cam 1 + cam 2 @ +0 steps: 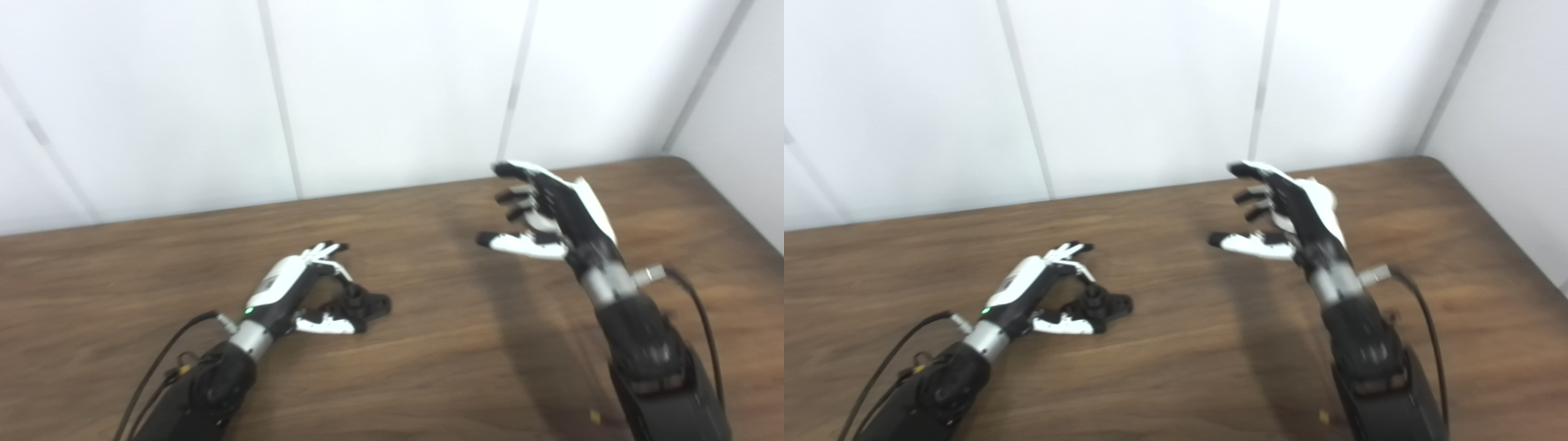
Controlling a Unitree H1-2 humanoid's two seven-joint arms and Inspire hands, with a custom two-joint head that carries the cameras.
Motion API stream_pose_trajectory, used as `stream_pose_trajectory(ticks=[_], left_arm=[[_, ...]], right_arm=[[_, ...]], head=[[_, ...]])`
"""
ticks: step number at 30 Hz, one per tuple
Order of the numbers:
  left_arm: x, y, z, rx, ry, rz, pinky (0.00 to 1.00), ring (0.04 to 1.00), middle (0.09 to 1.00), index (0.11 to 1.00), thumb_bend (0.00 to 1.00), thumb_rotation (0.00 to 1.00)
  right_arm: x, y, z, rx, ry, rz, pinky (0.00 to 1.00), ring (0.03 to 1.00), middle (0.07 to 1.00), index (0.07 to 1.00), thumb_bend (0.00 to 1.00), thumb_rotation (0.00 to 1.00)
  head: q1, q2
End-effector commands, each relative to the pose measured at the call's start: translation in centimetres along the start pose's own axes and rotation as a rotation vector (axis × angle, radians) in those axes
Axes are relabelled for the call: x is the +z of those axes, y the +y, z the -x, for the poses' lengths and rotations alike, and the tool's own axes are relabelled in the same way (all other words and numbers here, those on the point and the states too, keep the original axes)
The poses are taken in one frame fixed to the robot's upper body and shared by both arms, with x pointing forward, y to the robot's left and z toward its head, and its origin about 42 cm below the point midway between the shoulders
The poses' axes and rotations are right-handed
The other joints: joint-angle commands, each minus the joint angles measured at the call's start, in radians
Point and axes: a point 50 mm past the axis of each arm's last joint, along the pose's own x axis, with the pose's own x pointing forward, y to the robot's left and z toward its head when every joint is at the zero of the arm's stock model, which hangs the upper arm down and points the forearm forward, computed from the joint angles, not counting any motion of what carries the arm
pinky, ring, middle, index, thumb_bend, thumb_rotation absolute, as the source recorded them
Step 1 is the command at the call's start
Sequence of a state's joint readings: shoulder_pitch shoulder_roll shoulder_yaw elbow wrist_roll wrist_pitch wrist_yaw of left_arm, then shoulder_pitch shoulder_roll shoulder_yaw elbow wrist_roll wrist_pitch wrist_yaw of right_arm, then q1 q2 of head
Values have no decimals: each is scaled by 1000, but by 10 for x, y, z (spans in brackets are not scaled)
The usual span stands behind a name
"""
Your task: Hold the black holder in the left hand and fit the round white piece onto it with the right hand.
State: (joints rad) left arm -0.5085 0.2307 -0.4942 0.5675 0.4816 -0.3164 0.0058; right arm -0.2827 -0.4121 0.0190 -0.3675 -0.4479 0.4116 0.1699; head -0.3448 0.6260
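Two hands appear in the left eye view. The left hand [294, 288] lies low on the brown wood-grain table [459, 367], fingers and thumb curled around the small black plastic holder [361, 304], which rests on the tabletop; this grasp likely steadies it for fitting. Whether the grip is firm cannot be told. The right hand [551, 217] is raised well apart, fingers spread wide, holding nothing.

Right eye view: the left hand [1035, 291] again wraps the black holder [1102, 304]; the right hand [1289, 214] is blurred and empty. The round white piece is partly visible in both views. Both forearms are cut off at the bottom edge.
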Motion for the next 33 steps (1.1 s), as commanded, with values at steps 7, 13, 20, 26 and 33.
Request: stream_pose_trajectory(ticks=[7,13,20,26,33], left_arm=[[-24,-46,24,-224,123,-39,1000,1000,935,481,525,58],[-34,-43,31,-208,128,-26,1000,1000,926,481,525,59],[-43,-44,38,-209,144,-23,1000,1000,925,481,524,57],[-48,-42,42,-207,140,-17,1000,1000,922,481,524,55],[-50,-41,46,-208,139,-7,1000,1000,925,481,524,56]], right_arm=[[43,-62,-59,-10,80,503,577,827,934,873,779,190],[52,-95,-91,4,225,683,688,902,978,893,869,250],[47,-112,-114,113,399,817,769,964,1000,918,931,286],[43,-115,-122,249,488,829,833,1000,1000,919,957,288],[38,-115,-126,336,539,853,823,1000,1000,924,1000,341]], head=[[-199,-67],[-274,-111],[-320,-148],[-335,-165],[-327,-166]])
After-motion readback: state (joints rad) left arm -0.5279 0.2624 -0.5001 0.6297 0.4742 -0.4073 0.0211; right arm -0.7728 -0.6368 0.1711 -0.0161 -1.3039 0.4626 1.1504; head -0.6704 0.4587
